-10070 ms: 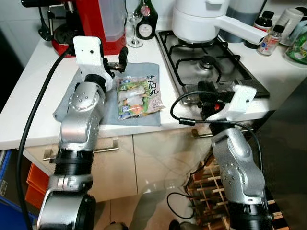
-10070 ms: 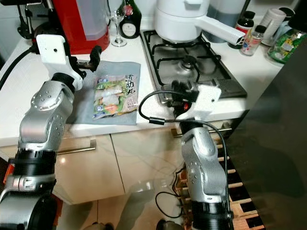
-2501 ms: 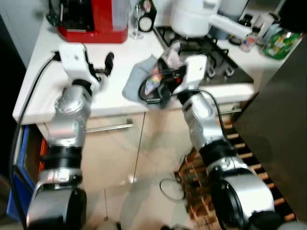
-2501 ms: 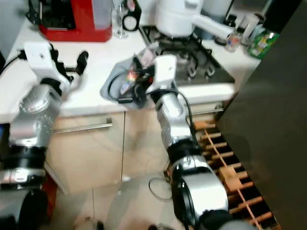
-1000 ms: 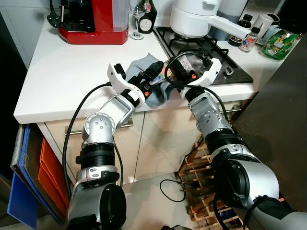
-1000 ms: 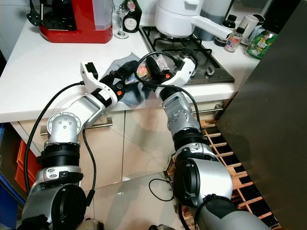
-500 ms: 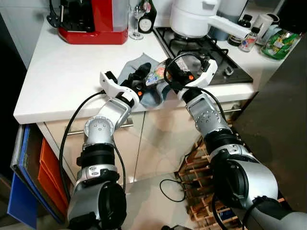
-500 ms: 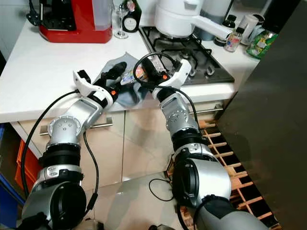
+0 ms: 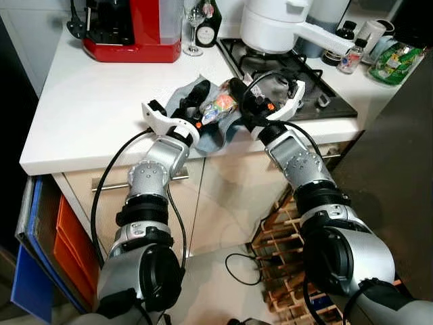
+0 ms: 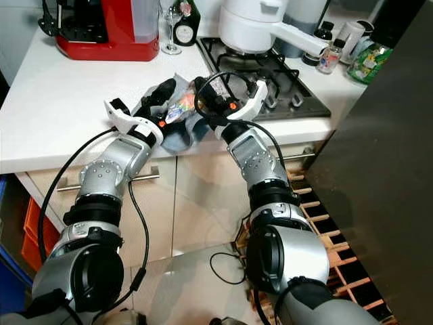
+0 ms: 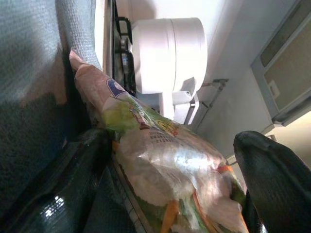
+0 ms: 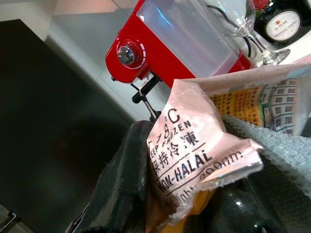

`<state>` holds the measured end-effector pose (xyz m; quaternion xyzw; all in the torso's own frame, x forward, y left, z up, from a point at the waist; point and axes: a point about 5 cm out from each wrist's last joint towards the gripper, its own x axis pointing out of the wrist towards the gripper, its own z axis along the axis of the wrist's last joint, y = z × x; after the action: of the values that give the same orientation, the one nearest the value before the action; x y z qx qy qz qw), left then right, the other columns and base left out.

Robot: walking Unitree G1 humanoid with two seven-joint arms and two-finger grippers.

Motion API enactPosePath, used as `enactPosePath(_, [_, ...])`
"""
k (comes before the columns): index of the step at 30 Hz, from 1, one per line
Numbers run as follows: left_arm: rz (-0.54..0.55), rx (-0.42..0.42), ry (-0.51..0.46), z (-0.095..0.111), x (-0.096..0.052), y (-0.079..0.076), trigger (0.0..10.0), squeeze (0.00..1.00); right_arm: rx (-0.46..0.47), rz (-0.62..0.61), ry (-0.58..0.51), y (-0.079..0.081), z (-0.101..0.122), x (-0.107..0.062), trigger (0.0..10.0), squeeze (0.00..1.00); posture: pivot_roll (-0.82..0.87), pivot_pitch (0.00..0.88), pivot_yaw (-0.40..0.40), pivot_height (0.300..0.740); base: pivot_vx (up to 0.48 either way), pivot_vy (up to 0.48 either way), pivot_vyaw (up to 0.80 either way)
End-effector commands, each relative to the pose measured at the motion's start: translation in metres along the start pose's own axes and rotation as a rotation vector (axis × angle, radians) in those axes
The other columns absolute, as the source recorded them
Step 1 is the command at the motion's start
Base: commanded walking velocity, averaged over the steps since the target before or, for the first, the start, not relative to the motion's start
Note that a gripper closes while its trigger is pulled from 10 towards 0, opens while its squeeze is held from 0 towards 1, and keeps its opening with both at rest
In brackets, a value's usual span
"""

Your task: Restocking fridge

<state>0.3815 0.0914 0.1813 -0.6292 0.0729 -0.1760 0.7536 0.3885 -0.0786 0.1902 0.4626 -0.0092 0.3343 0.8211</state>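
Observation:
A frozen food packet (image 9: 220, 106) with a clear window and green and pink print hangs just above the counter's front edge, between my two grippers. My right gripper (image 9: 237, 95) is shut on its pink end (image 12: 189, 141). Coming from the other side, my left gripper (image 9: 205, 101) has a finger on each side of the packet's bulky clear part (image 11: 165, 160) but is still open. Under both lies a grey cloth (image 9: 216, 132), bunched up and drooping over the counter edge.
A red coffee machine (image 9: 132, 27), a wine glass (image 9: 193, 20) and a dark bottle (image 9: 211, 13) stand at the back. A white pot (image 9: 274, 27) sits on the gas hob (image 9: 304, 78). Small bottles (image 9: 350, 57) stand at the back right, and a wooden rack (image 9: 284, 250) below.
My left gripper has moved in from the left and stands open around the packet, which the right gripper now holds. The packet has risen a little off the cloth.

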Motion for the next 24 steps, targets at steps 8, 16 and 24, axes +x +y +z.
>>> enactPosePath(8, [-0.101,-0.063,0.076,-0.035,0.014,-0.021,0.0,0.0,0.024,0.026,0.02,0.002,0.0,-0.002,0.0,0.0,-0.1,0.0,-0.116,0.74,0.0,0.0,0.0])
enactPosePath(16, [-0.133,-0.066,0.105,-0.042,0.013,-0.026,0.0,0.0,0.052,0.021,0.022,0.0,0.0,-0.002,0.0,0.0,-0.09,0.0,-0.118,0.74,0.0,0.0,0.0])
enactPosePath(24, [-0.143,-0.036,0.168,-0.049,0.008,-0.027,0.0,0.0,0.074,0.013,0.024,-0.002,0.0,-0.003,0.0,0.0,-0.08,0.0,-0.121,0.74,0.0,0.0,0.0])
